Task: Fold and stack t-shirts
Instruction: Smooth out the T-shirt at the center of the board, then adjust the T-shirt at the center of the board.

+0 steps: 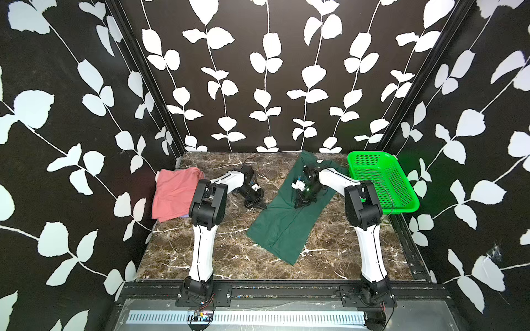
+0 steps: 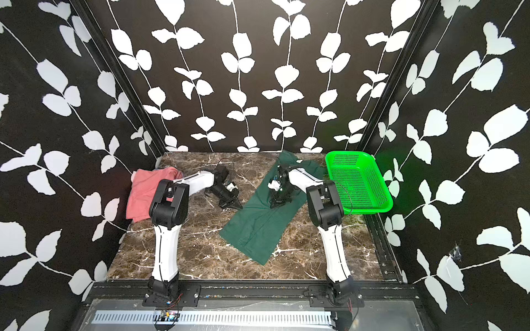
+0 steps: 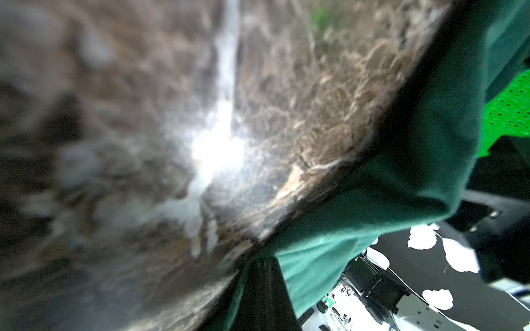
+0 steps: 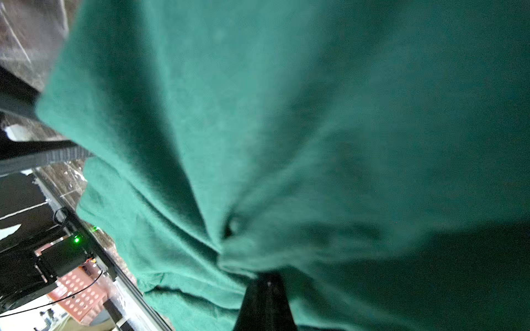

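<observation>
Two white-and-black robot arms are working over a brown, white-veined marble tabletop point(image 1: 215, 252) point(image 2: 200, 258) inside a booth papered in black with white leaves. A large dark forest-green cloth t-shirt point(image 1: 281, 229) point(image 2: 255, 229) is lying stretched out on a diagonal across the right half of the table, its far end reaching the back edge just beside a bright green perforated plastic basket point(image 1: 370, 154) point(image 2: 347, 159), its near end pointing toward the middle of the front edge. The left gripper point(image 1: 260, 205) point(image 2: 237, 204) is reaching low across the marble to the shirt's left edge; in the left wrist view its dark jaws are closing tight on that hem point(image 3: 262, 266), with the green cloth point(image 3: 401, 172) gathering to a point at the tips above the marble point(image 3: 286, 86) and the basket point(image 3: 507, 114) showing beyond. The right gripper point(image 1: 301, 204) point(image 2: 276, 204) is pressing down on the upper middle of the same shirt, and in the right wrist view its jaws are likewise pinching shut on the fabric point(image 4: 266, 283), creases in the cloth point(image 4: 286, 114) radiating from the grip. A salmon-pink cloth t-shirt point(image 1: 172, 192) point(image 2: 143, 192) is sitting folded at the table's far left edge, well apart from both grippers and partly hidden behind the left arm's elbow.
</observation>
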{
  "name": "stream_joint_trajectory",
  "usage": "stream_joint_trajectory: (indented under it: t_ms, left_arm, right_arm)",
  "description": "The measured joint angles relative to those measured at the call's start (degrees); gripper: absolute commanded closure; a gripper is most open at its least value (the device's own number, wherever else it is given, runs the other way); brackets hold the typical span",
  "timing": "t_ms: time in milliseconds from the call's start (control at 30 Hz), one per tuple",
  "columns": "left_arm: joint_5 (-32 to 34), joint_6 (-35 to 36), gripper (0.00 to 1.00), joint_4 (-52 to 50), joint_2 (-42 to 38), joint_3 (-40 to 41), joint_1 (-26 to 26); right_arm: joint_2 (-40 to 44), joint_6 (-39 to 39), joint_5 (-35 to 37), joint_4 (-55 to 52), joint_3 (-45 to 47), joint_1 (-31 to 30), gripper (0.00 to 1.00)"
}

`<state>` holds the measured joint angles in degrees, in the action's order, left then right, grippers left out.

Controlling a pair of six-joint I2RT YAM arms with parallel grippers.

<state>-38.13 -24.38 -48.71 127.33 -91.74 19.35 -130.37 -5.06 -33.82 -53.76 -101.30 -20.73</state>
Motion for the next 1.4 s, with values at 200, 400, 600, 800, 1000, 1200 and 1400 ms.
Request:
stream_joint_trajectory:
  t_ms: [200,400,600,800,1000,1200,1400]
  left_arm:
    - [-0.3,0.0,1.0,0.0,-0.2,0.5,0.2]
    - [-0.4,0.0,1.0,0.0,-0.2,0.6,0.2]
    - [-1.0,-0.1,1.0,0.6,-1.1,2.4,0.2]
    - [-2.0,-1.1,1.0,1.0,-2.7,4.9,1.0]
    - [-0.5,1.0,1.0,-0.2,-2.8,1.0,5.6]
    - [-7.3,4.2,1.0,-3.0,-1.7,-12.3,7.2]
    - [-5.4,7.0,1.0,-7.1,-0.9,-24.7,5.8]
  right_arm:
    - [0.3,0.1,0.1,-0.3,0.0,2.1,0.51]
    - [1.7,-0.8,-2.2,-0.8,0.0,2.1,0.4]
    - [4.4,-2.9,-1.9,-0.6,3.3,1.9,0.44]
    - [14.8,-6.0,-0.4,1.0,10.9,0.0,1.0]
    - [18.4,-8.0,6.0,3.7,13.6,-0.7,1.0]
    - [12.8,-7.3,15.7,3.8,5.9,3.4,1.0]
    - [6.1,-6.1,22.5,5.4,-6.2,9.6,1.0]
